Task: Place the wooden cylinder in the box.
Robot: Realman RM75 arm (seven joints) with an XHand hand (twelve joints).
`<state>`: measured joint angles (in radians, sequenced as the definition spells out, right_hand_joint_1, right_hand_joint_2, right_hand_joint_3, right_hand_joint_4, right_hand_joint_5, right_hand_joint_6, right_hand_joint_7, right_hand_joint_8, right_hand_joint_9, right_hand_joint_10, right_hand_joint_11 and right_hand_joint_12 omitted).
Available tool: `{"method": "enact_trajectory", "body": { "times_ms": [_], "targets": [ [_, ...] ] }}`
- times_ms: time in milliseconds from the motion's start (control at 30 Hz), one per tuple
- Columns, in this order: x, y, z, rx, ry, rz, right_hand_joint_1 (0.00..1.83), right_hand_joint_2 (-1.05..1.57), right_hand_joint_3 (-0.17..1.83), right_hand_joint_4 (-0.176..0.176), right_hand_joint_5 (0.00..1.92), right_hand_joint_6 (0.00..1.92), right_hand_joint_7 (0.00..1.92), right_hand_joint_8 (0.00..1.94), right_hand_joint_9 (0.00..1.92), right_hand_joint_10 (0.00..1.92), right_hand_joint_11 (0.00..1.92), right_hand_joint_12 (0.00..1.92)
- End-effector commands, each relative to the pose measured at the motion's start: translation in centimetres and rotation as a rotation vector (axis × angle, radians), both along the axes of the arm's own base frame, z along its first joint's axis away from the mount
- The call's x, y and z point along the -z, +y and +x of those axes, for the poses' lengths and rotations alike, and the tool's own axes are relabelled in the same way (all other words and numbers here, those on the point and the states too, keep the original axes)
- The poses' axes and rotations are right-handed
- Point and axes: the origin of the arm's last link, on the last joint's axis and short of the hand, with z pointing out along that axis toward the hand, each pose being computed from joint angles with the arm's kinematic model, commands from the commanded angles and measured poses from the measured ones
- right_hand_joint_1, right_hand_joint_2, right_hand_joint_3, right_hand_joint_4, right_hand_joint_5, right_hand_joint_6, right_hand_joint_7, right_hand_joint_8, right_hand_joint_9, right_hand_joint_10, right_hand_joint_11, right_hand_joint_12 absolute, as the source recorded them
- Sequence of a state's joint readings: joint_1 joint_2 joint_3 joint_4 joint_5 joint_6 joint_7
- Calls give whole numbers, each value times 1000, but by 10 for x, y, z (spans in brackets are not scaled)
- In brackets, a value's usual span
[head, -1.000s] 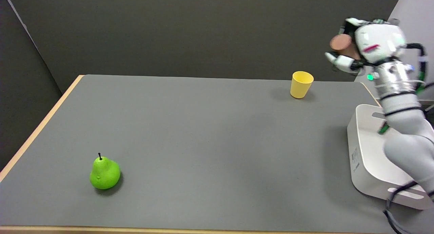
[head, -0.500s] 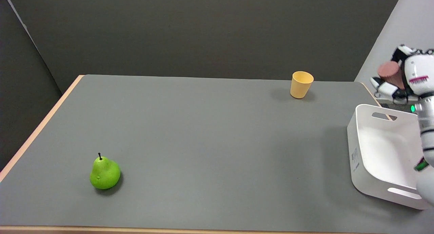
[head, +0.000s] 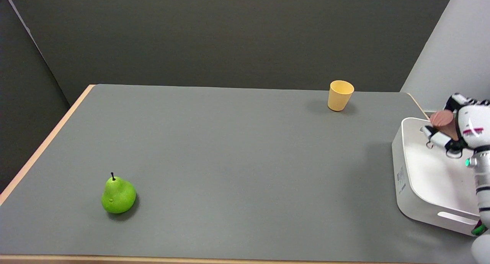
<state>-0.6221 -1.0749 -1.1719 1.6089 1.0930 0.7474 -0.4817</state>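
Head view: pear (head: pixel 118 195) (cup (head: pixel 340 95) far)

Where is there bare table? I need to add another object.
The wide grey stretch between the green pear and the yellow cup is bare. The right edge is crowded: the white box sits there, with the right hand holding the wooden cylinder above it.

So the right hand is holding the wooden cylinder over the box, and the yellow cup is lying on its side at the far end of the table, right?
Not quite. The head view shows the yellow cup standing upright, not on its side. The rest holds: the right hand holds the wooden cylinder over the box.
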Motion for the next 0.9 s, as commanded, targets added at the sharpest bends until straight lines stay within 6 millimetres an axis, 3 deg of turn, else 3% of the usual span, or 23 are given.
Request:
{"method": "enact_trajectory", "body": {
  "times_ms": [33, 67, 133, 167, 233, 267, 433, 467, 500, 567, 667, 900],
  "targets": [
    [9, 28, -54, 49, -95, -53, 932, 1058, 488, 45, 688, 1545, 884, 1791, 864, 1750, 521, 1887],
    [9, 28, -54, 40, -101, -51, 922, 1132, 392, 5, 643, 1584, 832, 1717, 814, 1701, 407, 1872],
    [10, 26, -53, -2, -128, -43, 839, 927, 712, -18, 533, 1289, 691, 1509, 729, 1522, 298, 1853],
    [10, 26, -51, -42, -155, -29, 778, 809, 883, -19, 461, 1076, 596, 1317, 660, 1393, 258, 1822],
    [12, 24, -51, -117, -230, 8, 579, 738, 916, 5, 241, 534, 298, 471, 355, 949, 207, 1612],
    [11, 24, -50, -182, -299, 37, 505, 696, 969, 20, 190, 463, 230, 398, 275, 813, 199, 1515],
    [8, 23, -42, -294, -396, 106, 295, 625, 934, 56, 12, 238, 10, 128, 39, 568, 74, 1213],
    [8, 22, -38, -302, -384, 116, 270, 607, 932, 61, -1, 80, -1, -1, 1, 355, 23, 1018],
    [9, 22, -34, -308, -375, 127, 282, 596, 887, 56, -1, 5, -1, -1, -1, 175, -1, 920],
    [11, 21, -31, -318, -363, 143, 273, 577, 904, 53, -1, 2, -1, -1, -1, 100, -1, 857],
    [16, 18, -26, -323, -347, 174, 290, 641, 747, 53, -1, -1, -1, -1, -1, -1, -1, 750],
    [25, 8, -13, -388, -410, 298, 267, 650, 741, 49, -1, 0, -1, -1, -1, -1, -1, 632]
  ]
}}
